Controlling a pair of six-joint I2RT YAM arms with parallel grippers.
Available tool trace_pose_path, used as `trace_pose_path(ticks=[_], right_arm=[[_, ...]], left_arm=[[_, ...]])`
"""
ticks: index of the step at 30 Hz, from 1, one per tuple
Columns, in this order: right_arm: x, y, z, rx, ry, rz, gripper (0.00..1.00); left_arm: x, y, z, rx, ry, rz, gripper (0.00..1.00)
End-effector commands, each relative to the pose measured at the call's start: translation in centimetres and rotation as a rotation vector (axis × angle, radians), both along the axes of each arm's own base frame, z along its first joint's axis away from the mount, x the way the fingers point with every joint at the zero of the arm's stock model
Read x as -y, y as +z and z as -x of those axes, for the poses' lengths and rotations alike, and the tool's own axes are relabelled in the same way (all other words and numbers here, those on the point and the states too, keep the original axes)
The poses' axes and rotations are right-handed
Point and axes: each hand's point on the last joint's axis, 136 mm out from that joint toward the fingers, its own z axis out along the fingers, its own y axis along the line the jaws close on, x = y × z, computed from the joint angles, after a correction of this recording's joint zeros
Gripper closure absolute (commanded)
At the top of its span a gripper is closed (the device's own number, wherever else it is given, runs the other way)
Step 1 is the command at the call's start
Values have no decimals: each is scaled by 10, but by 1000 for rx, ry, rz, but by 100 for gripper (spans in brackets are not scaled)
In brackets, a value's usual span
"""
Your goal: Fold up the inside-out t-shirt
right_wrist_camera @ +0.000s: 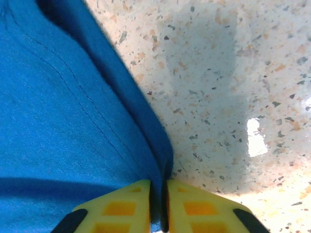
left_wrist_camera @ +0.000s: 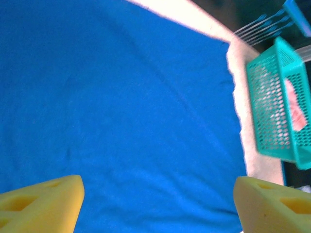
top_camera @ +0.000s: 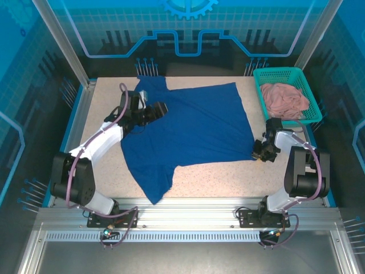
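In the top view, a royal-blue short-sleeved t-shirt lies spread almost flat across the middle of the pale speckled table. One sleeve points to the upper left and a narrow flap trails toward the lower centre. The left gripper sits over its upper left part. The right gripper meets its lower right corner. At the upper right, a teal perforated plastic basket holds a dusty-pink crumpled cloth.

In the left wrist view, the t-shirt covers most of the frame, smooth with faint creases. The left gripper has its yellow fingers spread wide with nothing between them.

In the right wrist view, the right gripper is pinched onto the t-shirt's folded edge at bottom centre. A stitched seam runs diagonally across the cloth.
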Motion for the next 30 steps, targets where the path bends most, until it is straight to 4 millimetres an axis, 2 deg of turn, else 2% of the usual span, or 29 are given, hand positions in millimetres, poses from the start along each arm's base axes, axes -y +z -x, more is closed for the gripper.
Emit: trace_pose_path(ticks=[1,4,9,12,15,21,27,30], right_arm=[[2,1,3,15,-21,-8,89],[2,4,3,26,-11,-2,92],[3,8,2,54,-5,0,94],[0,8,0,67,-1,-15,94],[-2,10,0,76,3,-24,94],[-1,15,-1,96,4,-16,94],[-1,15,-1,98,8,-15,94],[0,16,-1,98,8,-8,94]], left_arm=[[-11,-26,45,-88,11,-95,18],[-22,-55,96,-204,25,-170,20],[-32,-103,194,-432,12,-253,25],[-34,-120,240,-530,-15,-285,31],[-36,-128,272,-593,-34,-317,38],[-33,-144,310,-669,-91,-395,43],[-17,-151,301,-659,-155,-409,45],[-10,-156,304,-683,-184,-429,48]])
